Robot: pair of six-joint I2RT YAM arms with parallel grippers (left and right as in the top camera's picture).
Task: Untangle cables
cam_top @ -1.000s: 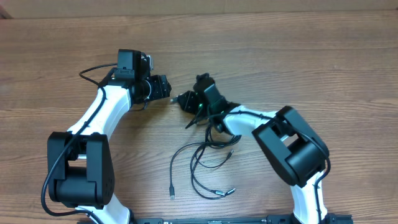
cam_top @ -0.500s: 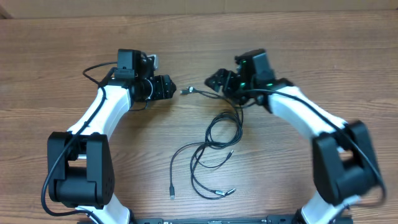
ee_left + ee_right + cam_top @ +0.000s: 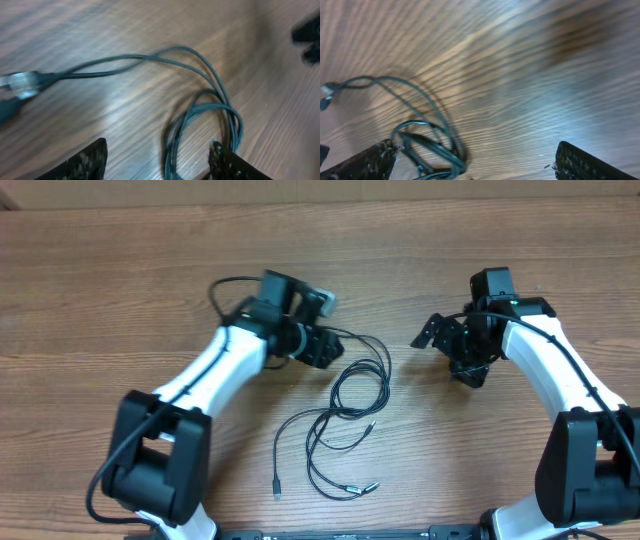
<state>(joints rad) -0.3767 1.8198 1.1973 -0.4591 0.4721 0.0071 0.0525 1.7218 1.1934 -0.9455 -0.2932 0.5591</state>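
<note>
The cables lie on the wooden table as thin black cords. They form a loose loop in the middle, with strands trailing to plug ends near the front. My left gripper is open just above the top of the loop. In the left wrist view the cables curve between my left gripper's spread fingers, and a silver plug lies at the left. My right gripper stands wide open to the right of the cords, holding nothing. In its own view the cables lie beside the left finger of my right gripper.
Bare wooden table surrounds the cords. The thicker black cable of the left arm arcs behind its wrist. Both arm bases stand at the front edge.
My right gripper opened, let go of the cord and swung right, away from it. My left arm moved right over the top of the loop, which now lies on the table.
</note>
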